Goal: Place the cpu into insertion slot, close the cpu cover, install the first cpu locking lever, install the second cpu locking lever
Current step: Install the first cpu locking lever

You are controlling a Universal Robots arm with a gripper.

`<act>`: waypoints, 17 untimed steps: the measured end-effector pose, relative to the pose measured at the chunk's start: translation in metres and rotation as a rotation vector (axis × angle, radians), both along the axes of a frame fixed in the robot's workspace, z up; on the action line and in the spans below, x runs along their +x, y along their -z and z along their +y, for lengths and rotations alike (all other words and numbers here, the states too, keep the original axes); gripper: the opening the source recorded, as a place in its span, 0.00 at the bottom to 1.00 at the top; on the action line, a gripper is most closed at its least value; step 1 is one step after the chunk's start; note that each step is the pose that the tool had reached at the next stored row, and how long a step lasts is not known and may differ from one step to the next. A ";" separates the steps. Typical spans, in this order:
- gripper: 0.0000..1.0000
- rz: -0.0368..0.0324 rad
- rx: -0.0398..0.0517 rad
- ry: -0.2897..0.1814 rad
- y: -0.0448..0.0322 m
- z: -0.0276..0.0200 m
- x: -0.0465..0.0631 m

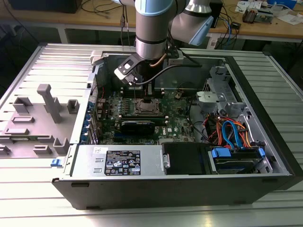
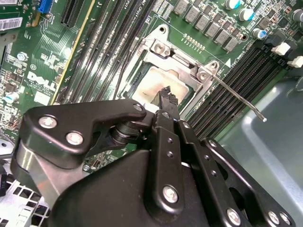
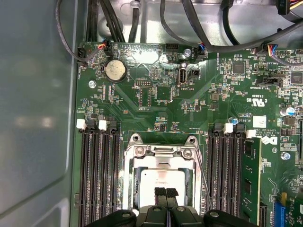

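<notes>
The black two-fingered gripper [image 3: 165, 193] is seen closed tight, with nothing held between its fingertips, just above the socket of the green motherboard [image 3: 156, 101]. The small square cpu with a dull silver-grey top [image 3: 163, 179] is seated in that socket. It is framed by the thin silvery metal cpu cover [image 3: 161, 161], which is laid flat over it. A thin metal locking lever [image 2: 236, 97] is angled outward from the socket's corner.

Exterior view overlooks the case [image 1: 165, 195] (from above, seemingly); both wrist views closely share the socket [image 3: 162, 152].
</notes>
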State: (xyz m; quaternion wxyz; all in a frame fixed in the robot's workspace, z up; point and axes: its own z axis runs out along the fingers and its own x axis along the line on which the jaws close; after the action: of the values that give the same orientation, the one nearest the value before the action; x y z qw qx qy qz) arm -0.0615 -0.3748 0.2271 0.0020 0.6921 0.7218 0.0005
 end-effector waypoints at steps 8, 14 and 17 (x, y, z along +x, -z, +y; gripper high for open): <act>0.11 0.0001 0.0000 0.000 -0.0071 0.0000 0.000; 0.11 0.0002 0.0001 0.000 -0.0143 0.0000 0.000; 0.11 0.0004 0.0000 0.000 -0.0182 0.0000 0.000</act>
State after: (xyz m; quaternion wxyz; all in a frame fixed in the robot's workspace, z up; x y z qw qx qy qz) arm -0.0615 -0.3748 0.2452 0.0018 0.6921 0.7218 0.0004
